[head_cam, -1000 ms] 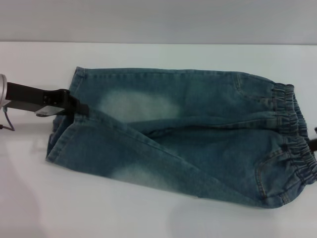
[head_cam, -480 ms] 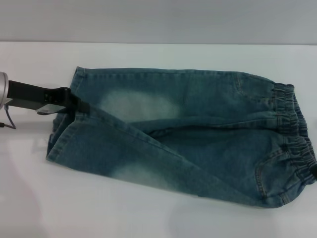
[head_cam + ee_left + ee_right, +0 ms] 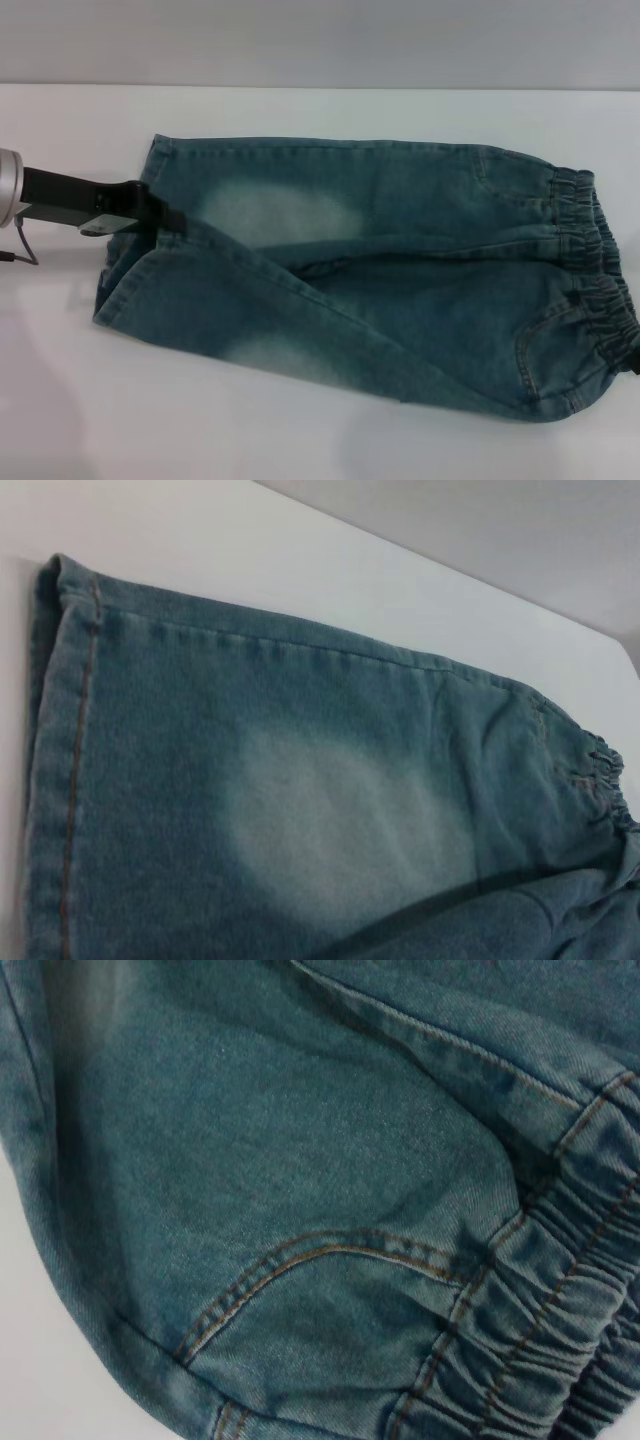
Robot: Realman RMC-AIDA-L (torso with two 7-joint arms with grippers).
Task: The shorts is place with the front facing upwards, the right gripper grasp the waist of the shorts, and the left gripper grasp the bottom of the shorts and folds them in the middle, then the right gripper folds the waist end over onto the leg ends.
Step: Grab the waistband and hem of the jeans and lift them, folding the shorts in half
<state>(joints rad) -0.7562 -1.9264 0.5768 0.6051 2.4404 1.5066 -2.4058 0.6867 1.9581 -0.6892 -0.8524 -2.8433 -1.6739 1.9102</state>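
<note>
The shorts (image 3: 370, 275) are laid lengthwise across the white table (image 3: 320, 110), waist (image 3: 600, 290) toward the robot's right, hems (image 3: 125, 265) toward the left; the near leg is lapped diagonally over the far one, so the lengthwise fold appears under way. The left gripper (image 3: 165, 218) is pinched on the cloth at the hems, apparently to carry that end across. The right gripper (image 3: 635, 362) is seen only as a dark tip at the waist edge; its jaw state cannot be told. Compared with a second ago, that tip is found lower along the waistband, and the left arm almost where it was.
</note>
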